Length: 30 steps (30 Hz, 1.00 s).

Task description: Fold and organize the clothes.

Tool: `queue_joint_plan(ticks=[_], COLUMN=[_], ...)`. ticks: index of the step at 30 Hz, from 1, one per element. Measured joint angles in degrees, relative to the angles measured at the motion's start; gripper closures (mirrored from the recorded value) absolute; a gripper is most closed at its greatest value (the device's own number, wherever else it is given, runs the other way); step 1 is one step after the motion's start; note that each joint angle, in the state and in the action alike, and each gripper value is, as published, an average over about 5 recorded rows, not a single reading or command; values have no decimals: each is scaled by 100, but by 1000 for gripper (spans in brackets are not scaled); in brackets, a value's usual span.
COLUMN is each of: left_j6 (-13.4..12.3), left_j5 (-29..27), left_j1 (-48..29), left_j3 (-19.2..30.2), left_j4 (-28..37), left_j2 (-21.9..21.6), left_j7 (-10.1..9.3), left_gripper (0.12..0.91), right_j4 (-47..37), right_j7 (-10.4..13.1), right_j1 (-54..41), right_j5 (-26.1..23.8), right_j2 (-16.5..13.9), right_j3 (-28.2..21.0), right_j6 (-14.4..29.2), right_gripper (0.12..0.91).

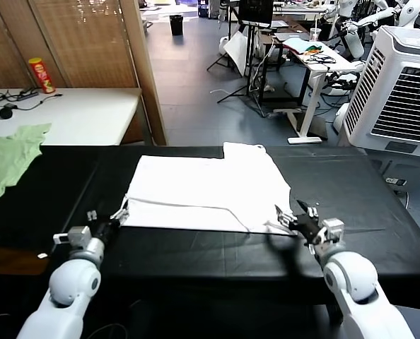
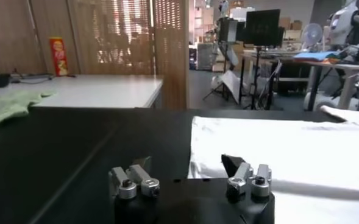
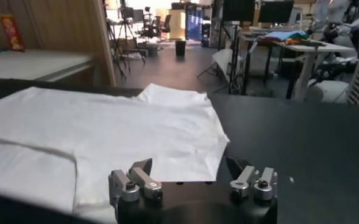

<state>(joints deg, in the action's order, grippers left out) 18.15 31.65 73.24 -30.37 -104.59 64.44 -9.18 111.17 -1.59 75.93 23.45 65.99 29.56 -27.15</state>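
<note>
The white T-shirt (image 1: 208,192) lay flat in the middle of the black table (image 1: 380,212), partly folded, its near edge running straight across and one sleeve (image 1: 244,149) poking out at the far side. No print showed on the upward face.

At the near left corner of the shirt hovered the left gripper (image 1: 105,224), raised above the table, fingers spread apart and holding nothing; from its wrist camera the left gripper (image 2: 191,178) straddled the shirt's side edge, one finger (image 2: 243,172) over white cloth, the other (image 2: 132,178) over bare black surface.

Over at the near right corner, the right gripper (image 1: 297,218) was raised too, jaws also wide and empty. Its own camera showed the right gripper (image 3: 191,173) with the shirt's corner (image 3: 213,159) lying between the fingers.

Off to the far left, a pale green garment (image 1: 8,159) draped across the table's end, well apart from the shirt. Beyond it stood a white table (image 1: 83,116) with a red-and-yellow can (image 1: 42,75) on it.
</note>
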Motion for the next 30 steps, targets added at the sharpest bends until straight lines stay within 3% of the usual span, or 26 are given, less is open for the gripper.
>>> queue_joint_plan(ticks=[6,9,12,15,17,22,30], left_j6=[111,112,93,71,65,97,262], left_j5=[223,235,245,252,255,247,239], left_j1=[124,147,166,199,225,328,819], left_j3=[-7,-7,-10,-17,-22,-16,-143], left_j4=[41,98,143,165,167,82,-419], left_j2=[10,17,27,31,29,-8,-272], left_j7=[66,74,76,88,104,90,-167], left_gripper=[232,244,338,496,613,862,901], right_j4=[-34,-79,-94,-67,-22,245,863], right_j7=[5,9,17,68,140,390,599], right_j1=[75,86,112,150,186,399,1126], right_j5=[-29,-50,-59,-47,-20,114,97], right_j2=[72,114,147,149,135,42,38], right_j3=[-10,-40,-57,-45,-23,92,276], right_j6=[0,-3,-6,-27,-71,-274,-507], right_gripper=[383,517,685,835,889,903,903])
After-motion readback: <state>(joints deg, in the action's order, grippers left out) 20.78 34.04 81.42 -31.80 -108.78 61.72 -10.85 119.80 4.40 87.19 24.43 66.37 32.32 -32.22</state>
